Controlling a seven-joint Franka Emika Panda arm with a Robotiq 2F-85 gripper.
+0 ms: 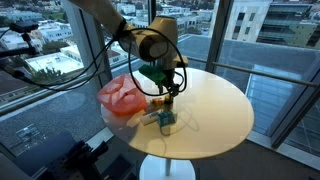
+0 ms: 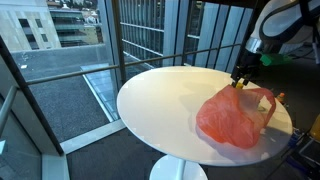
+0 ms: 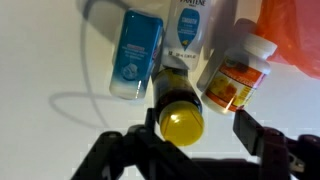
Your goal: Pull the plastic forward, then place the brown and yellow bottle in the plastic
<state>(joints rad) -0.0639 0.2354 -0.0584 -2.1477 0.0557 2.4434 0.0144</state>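
Note:
The brown bottle with the yellow cap (image 3: 180, 108) stands on the white round table, seen from above in the wrist view. My gripper (image 3: 200, 122) is open and down around it. The left finger is at the bottle's side and the right finger stands apart from it. The red-orange plastic bag (image 1: 122, 97) lies on the table beside the bottles. It also shows in an exterior view (image 2: 235, 115) and at the top right of the wrist view (image 3: 292, 35). In both exterior views the gripper (image 1: 170, 98) (image 2: 243, 78) hangs low over the table next to the bag.
A blue-labelled bottle (image 3: 135, 55), a white tube (image 3: 190, 28) and an orange-labelled pill bottle with a white cap (image 3: 237, 75) crowd just beyond the brown bottle. The table's edge (image 2: 135, 120) is near. Glass walls and a railing surround the table.

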